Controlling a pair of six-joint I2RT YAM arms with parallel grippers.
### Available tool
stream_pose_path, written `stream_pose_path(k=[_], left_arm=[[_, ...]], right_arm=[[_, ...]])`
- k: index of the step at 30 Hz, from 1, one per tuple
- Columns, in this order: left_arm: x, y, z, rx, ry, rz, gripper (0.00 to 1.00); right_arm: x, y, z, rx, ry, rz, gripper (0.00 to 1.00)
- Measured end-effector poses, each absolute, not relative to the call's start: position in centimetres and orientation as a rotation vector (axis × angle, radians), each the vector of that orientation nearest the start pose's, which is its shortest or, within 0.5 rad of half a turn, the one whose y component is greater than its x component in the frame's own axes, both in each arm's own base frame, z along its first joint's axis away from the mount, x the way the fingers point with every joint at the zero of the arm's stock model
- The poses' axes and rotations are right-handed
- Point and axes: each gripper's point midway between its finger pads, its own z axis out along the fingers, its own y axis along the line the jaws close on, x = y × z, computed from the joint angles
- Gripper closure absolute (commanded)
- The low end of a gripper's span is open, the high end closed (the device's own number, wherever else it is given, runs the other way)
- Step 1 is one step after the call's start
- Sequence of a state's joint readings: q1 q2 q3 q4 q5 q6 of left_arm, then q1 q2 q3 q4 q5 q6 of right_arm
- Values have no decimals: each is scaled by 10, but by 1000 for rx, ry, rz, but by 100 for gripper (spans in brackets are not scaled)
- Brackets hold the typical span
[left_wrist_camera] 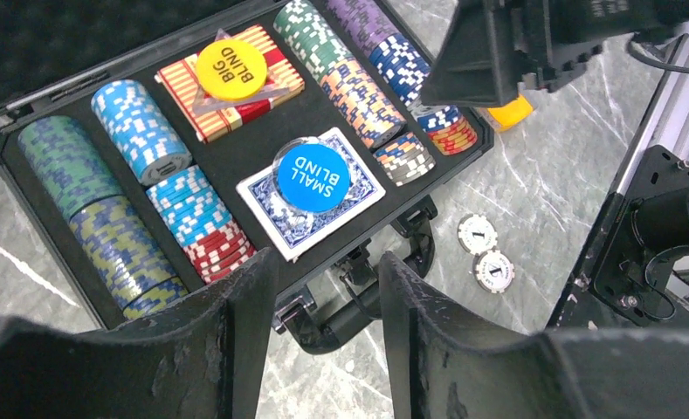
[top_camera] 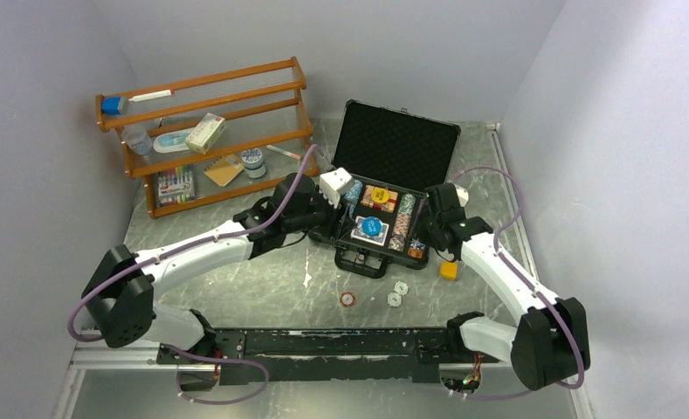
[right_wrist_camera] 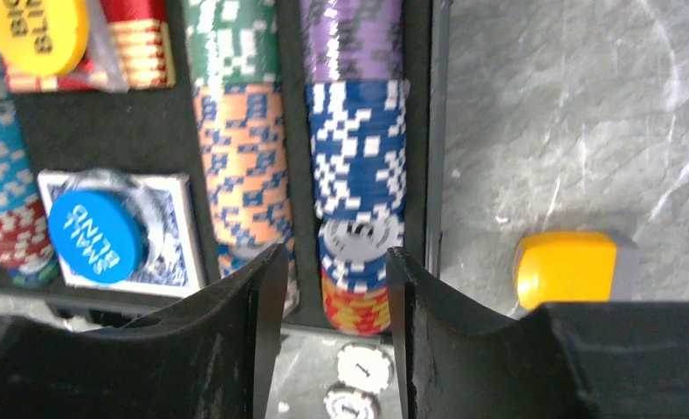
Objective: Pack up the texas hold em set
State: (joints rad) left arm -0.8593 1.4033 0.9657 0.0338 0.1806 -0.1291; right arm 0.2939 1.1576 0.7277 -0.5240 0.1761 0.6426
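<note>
Case [top_camera: 397, 144] open; left claw [left_wrist_camera: 327, 262] spread, empty; right claw [right_wrist_camera: 334, 257] spread over blue chips [right_wrist_camera: 358, 148].

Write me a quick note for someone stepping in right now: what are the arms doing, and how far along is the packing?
Left jaws: open, empty, at the left side of the case.
Right jaws: open, empty, over the right-hand chip row.
Done: chip rows, red deck and blue deck sit in the case, with the yellow button and blue button on top of the decks.
Left to do: two white chips and a reddish token lie on the table in front; lid open.
</note>
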Motion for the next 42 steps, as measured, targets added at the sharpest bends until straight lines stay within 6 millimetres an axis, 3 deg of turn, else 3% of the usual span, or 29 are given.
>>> stream_pose_path(k=[4,8,12,15,21,27,34,42], left_arm=[[254,-342,191,794,1891,-789,39],[255,-325,206,686,1871,-762,33],[259,-301,232,544,1818,-725,31],[264,-287,248,445,1778,-697,30],[273,-262,250,313,1769,-615,29],[277,-250,252,238,1763,-572,26],[277,-241,249,195,1763,-552,25],[277,-235,250,166,1755,-545,26]], right_arm=[[254,88,93,464,2480,176,45],[230,103,89,411,2539,163,41],[199,128,79,305,2631,136,28],[178,142,63,257,2706,81,25],[150,156,40,253,2784,-13,24],[137,156,30,291,2810,-62,31],[123,141,14,340,2840,-116,37],[127,148,10,377,2823,-66,59]])
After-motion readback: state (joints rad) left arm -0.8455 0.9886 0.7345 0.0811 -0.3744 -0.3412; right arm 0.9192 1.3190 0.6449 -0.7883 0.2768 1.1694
